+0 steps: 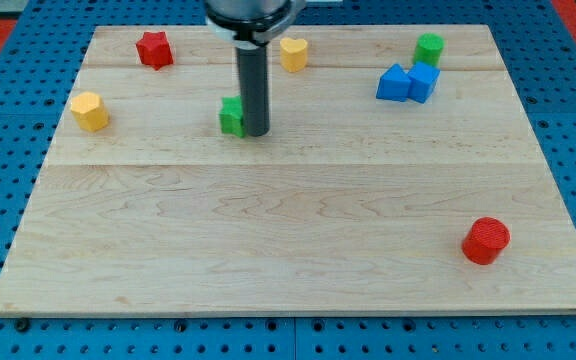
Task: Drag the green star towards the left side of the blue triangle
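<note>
The tool is a plain dark rod with nothing on it to open or close, so nothing is gripped. Its tip (255, 133) is set down on the wooden table (268, 260), touching the green star (232, 117), which is found directly at the tip's left side and partly hidden behind the rod.

Near the tip, up and a little to the view's right, a yellow heart-shaped block (293, 54) is seen close to the table's top edge. Up and to the view's left of the tip, a red star (154, 49) is placed near the top edge as well. Level with the tip, toward the left edge, a yellow block (90, 111) is seen.

Well apart from the tip, to the view's right, the blue triangle (394, 84) is found touching a blue cube (423, 81); a green cylinder (429, 49) stands just above them. Farthest from the tip, toward the view's bottom right, a red cylinder (486, 241) stands alone.
</note>
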Tool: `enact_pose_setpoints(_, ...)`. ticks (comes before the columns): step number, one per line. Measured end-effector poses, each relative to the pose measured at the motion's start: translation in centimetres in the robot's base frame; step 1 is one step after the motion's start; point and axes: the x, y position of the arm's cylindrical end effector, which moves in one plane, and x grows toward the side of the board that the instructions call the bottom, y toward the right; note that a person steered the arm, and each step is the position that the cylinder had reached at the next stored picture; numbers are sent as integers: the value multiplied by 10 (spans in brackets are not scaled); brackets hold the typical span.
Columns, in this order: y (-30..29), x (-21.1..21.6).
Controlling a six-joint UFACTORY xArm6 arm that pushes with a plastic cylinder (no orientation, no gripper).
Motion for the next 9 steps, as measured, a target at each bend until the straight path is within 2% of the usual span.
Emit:
enact_pose_setpoints(1, -48, 12)
enact_pose_setpoints(2, -30, -15)
enact_pose_setpoints(3, 30, -22)
enact_pose_setpoints(4, 34, -37)
enact_pose_setpoints(5, -15, -46)
enact_pose_setpoints(7, 170, -57)
enact_pose_setpoints(8, 135, -83)
enact_pose_setpoints(9, 122, -129)
